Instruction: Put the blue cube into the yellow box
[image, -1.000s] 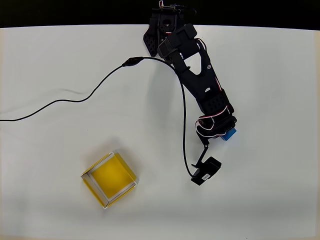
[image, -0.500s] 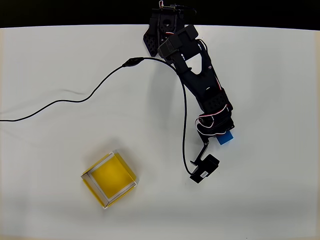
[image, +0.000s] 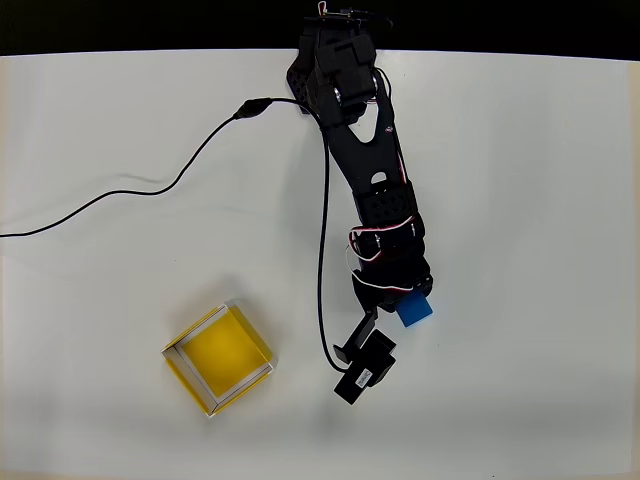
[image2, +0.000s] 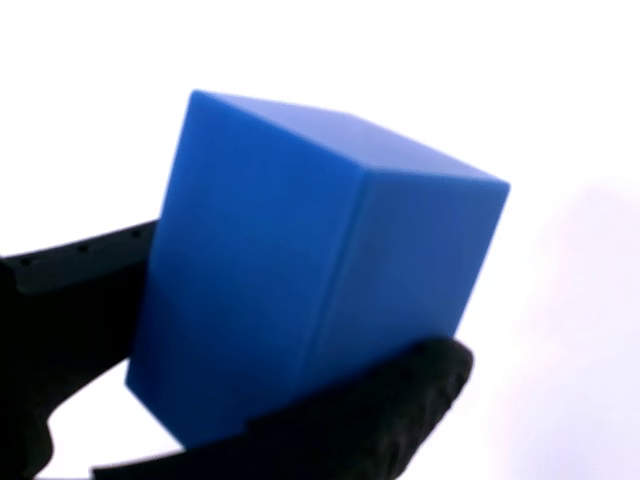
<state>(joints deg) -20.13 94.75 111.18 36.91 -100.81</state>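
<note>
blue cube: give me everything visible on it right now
The blue cube is a solid, bright-blue block with plain matte faces and crisp edges, slightly taller than wide. In the wrist view it sits tilted between the black fingers of the gripper, which touch it at left and below. In the overhead view part of it shows beside the arm's tip, to the right of the yellow box and well apart from it.
</note>
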